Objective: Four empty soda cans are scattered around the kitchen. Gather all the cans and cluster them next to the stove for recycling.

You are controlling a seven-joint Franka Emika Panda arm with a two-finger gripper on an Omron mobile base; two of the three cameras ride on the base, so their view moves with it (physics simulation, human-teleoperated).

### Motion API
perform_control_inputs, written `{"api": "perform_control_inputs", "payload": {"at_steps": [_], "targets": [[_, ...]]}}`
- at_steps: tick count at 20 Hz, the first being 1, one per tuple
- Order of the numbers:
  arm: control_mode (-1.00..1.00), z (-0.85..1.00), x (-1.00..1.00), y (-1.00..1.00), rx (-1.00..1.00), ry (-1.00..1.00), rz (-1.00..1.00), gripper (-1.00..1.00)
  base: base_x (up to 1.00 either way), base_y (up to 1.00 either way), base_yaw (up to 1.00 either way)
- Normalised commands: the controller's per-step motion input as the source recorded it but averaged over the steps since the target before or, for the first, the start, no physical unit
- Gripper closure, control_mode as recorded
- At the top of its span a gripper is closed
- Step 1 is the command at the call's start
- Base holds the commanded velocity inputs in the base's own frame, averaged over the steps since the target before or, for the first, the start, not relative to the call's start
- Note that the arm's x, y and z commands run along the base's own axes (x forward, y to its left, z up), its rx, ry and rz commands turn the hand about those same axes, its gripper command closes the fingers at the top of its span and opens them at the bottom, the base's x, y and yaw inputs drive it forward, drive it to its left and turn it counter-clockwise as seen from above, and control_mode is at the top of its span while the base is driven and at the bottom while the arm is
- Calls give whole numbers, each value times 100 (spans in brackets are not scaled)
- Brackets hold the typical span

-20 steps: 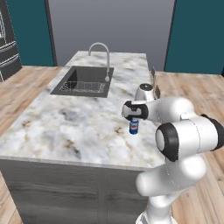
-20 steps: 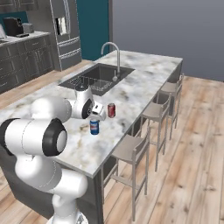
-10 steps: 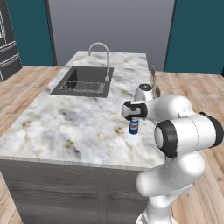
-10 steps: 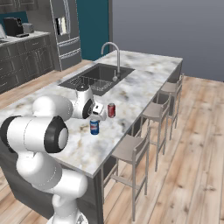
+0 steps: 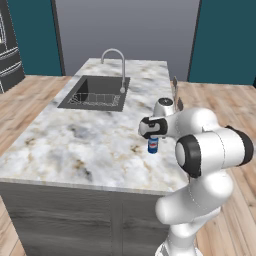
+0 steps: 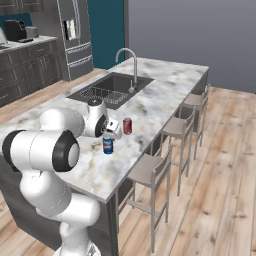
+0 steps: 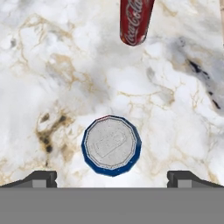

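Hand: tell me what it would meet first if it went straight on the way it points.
Likely the blue can, standing upright on the marble counter between the open hand's fingertips; the red can stands off to one side.

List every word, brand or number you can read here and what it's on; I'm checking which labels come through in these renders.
"Coca-Cola", white script, partly cut off by the hand view's top edge: on the red can.
Embossed marking on the blue can's silver top: too blurred to read.
Red-white logo on the blue can's side in the base views: too small to read.
Papers on the fridge door: too small to read.
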Motion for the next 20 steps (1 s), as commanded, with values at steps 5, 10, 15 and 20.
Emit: {"api": "perform_control_inputs", "payload": {"at_steps": [5, 10, 15, 20], "targets": [[-100, -7, 7, 0, 0, 0, 0, -100, 0, 0, 0], [-100, -4, 9, 0, 0, 0, 0, -100, 0, 0, 0], [-100, -6, 6, 0, 0, 0, 0, -100, 0, 0, 0], [-100, -6, 3, 0, 0, 0, 0, -100, 0, 0, 0]]}}
